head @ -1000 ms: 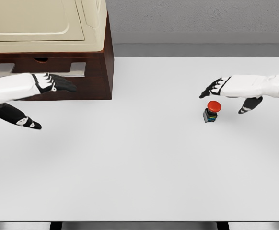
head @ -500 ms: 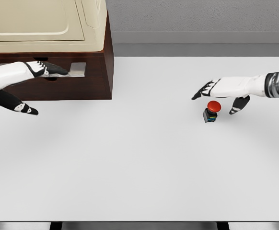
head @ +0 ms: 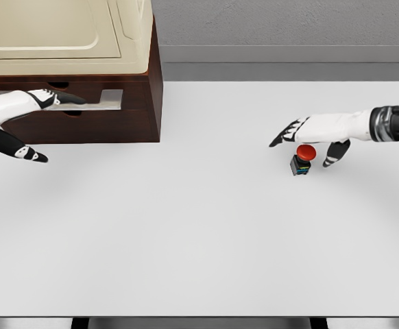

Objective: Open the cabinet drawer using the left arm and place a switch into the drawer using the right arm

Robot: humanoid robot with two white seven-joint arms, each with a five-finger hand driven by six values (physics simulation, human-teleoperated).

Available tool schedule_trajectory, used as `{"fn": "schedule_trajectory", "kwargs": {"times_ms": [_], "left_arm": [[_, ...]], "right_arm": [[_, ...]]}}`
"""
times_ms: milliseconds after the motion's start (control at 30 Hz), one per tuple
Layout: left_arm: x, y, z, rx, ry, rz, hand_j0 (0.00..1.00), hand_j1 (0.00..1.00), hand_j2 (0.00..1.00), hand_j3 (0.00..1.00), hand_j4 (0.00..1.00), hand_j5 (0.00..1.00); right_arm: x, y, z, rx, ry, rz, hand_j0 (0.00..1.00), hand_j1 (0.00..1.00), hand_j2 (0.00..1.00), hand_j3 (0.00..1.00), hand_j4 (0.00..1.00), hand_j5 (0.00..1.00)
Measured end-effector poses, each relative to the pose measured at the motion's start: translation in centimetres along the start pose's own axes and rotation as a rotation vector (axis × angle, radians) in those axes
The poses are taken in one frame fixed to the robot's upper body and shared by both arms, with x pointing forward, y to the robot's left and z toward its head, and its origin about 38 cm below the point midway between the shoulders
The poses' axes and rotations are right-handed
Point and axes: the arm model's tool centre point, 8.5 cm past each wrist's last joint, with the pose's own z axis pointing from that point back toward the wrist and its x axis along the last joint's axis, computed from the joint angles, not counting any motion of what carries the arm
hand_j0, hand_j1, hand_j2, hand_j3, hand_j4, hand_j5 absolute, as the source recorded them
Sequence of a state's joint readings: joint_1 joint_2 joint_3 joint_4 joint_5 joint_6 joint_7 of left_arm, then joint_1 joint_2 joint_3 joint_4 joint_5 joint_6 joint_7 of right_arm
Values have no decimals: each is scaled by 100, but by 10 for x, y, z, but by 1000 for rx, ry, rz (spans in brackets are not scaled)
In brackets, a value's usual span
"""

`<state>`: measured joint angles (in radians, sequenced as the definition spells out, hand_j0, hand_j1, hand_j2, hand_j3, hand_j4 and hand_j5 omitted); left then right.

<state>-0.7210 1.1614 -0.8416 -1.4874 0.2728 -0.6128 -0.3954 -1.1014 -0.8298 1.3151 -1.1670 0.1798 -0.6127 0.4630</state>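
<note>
Red-capped push-button switch (head: 302,159) with a dark square base sits on the white table (head: 199,240) at three o'clock, ungrasped; the right hand (head: 310,134) has crept over it, fingers spread. At ten o'clock the left hand (head: 49,100), empty, has reached the dark wooden cabinet drawer (head: 83,113)'s metal handle (head: 97,99). No writing is legible.

White table (head: 206,240): cabinet (head: 90,113), switch (head: 301,160)

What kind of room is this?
Probably a simulated robot test bench, not a home: a bare white table, a dark wooden cabinet with a drawer, and one red push-button switch.
</note>
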Motion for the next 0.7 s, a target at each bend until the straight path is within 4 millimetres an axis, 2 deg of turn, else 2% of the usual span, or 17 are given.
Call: {"fn": "schedule_trajectory", "kwargs": {"times_ms": [233, 533, 567, 600, 633, 700], "left_arm": [[-15, -5, -5, 19, 22, 29, 100, 100, 100, 100, 100, 100], [-26, -6, -2, 31, 52, 48, 100, 100, 100, 100, 100, 100], [-27, -6, -2, 32, 56, 50, 100, 100, 100, 100, 100, 100], [-28, -6, -1, 33, 59, 51, 100, 100, 100, 100, 100, 100], [-29, -7, -1, 33, 61, 54, 100, 100, 100, 100, 100, 100], [-31, -9, -2, 34, 63, 60, 100, 100, 100, 100, 100, 100]], "right_arm": [[0, 4, 0, 10, 0, -1, 100, 100, 100, 100, 100, 100], [0, 6, 0, 14, 0, -4, 100, 100, 100, 100, 100, 100], [0, 6, 0, 15, 0, -5, 94, 94, 94, 94, 94, 94], [0, 6, 0, 14, 1, -4, 94, 94, 94, 94, 94, 94], [0, 7, 0, 16, 1, -5, 90, 90, 90, 90, 90, 90], [0, 7, 0, 19, 0, -5, 90, 90, 90, 90, 90, 90]]}}
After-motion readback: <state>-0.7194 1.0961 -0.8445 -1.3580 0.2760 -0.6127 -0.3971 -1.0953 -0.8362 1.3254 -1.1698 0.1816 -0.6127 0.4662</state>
